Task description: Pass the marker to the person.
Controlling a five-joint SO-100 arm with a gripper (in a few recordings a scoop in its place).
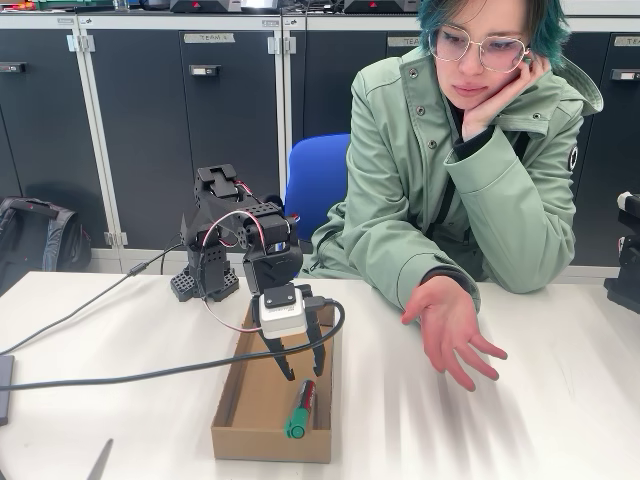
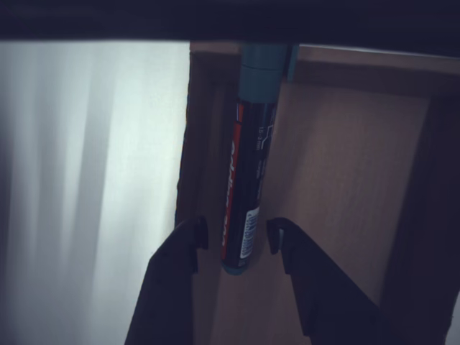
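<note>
The marker [image 1: 299, 410] lies in a shallow cardboard box [image 1: 235, 405], along its right wall, green cap toward the front. In the wrist view the marker [image 2: 246, 180] has a dark body with a red-white label, and its near end appears between my two fingertips without either one touching it. My gripper [image 1: 303, 371] hangs open just above the marker's far end. The person [image 1: 470, 170] sits behind the table, one hand [image 1: 450, 335] held out palm up to the right of the box, the other propping the chin.
A black cable [image 1: 120, 378] crosses the white table [image 1: 560, 420] from the left to my arm. My arm's base [image 1: 205, 280] stands behind the box. A blue chair [image 1: 318, 180] and dark cabinets stand behind. Another dark object [image 1: 628, 260] sits at the right edge.
</note>
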